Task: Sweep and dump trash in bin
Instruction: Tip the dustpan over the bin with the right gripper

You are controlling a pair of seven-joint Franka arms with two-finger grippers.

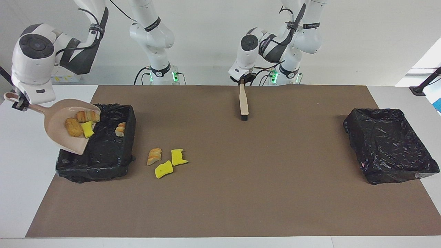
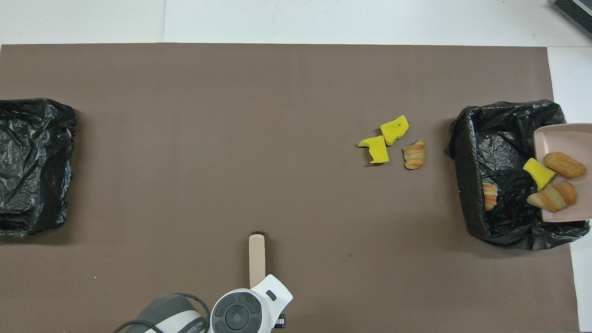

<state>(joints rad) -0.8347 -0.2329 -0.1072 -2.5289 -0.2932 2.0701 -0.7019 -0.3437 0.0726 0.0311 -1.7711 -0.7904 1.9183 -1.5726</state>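
Note:
My right gripper [image 1: 18, 102] is shut on the handle of the beige dustpan [image 1: 63, 134], which tilts down over the black-lined bin [image 1: 103, 162] at the right arm's end of the table. Three pieces of trash lie in the pan: a brown piece [image 1: 71, 127], a striped piece [image 1: 88, 116] and a yellow chunk [image 1: 88, 129]. One striped piece [image 1: 120, 129] lies inside the bin. Three more scraps [image 1: 163, 169] sit on the mat beside the bin. My left gripper [image 1: 243, 81] is shut on the brush [image 1: 244, 101], its bristles down on the mat.
A second black-lined bin [image 1: 389, 148] stands at the left arm's end of the table. The brown mat [image 1: 262, 179] covers most of the table. In the overhead view the loose scraps [image 2: 394, 129] lie beside the bin's rim [image 2: 465, 185].

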